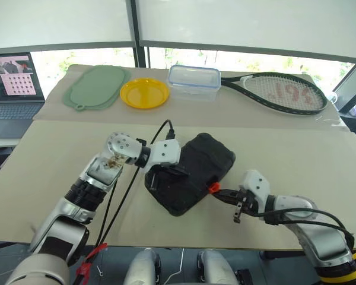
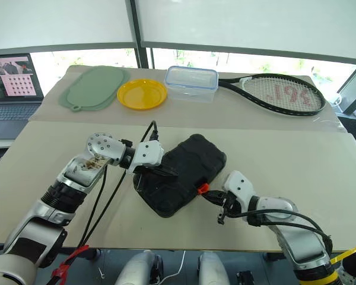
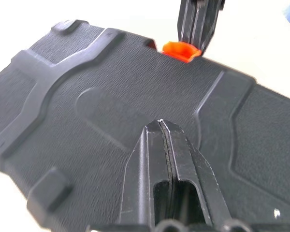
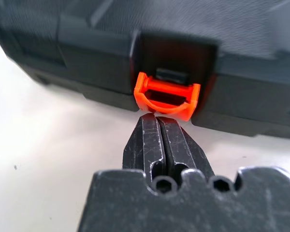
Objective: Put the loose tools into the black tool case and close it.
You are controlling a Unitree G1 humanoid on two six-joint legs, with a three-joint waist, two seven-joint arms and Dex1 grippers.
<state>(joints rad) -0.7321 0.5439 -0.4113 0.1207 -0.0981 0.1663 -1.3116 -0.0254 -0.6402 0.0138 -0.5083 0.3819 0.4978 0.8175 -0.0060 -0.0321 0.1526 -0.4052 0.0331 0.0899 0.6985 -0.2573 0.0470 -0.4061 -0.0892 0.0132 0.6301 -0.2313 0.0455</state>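
Note:
The black tool case (image 1: 209, 155) lies closed and slantwise on the tan table in front of me. My left gripper (image 1: 177, 173) is shut, its tips (image 3: 160, 123) resting on the textured lid (image 3: 111, 92). My right gripper (image 4: 157, 119) is shut too, and its tips touch the lower edge of the small orange latch (image 4: 167, 98) on the case's near side. In the head view that latch (image 1: 213, 187) sits right at the right gripper (image 1: 218, 192). The loose tools are out of view.
Along the far side stand a green mat (image 1: 97, 87), a yellow plate (image 1: 144, 93), a clear lidded box (image 1: 194, 82) and a tennis racket (image 1: 285, 92). A laptop (image 1: 12, 83) sits at the far left. A black cable (image 1: 120, 199) hangs from my left wrist.

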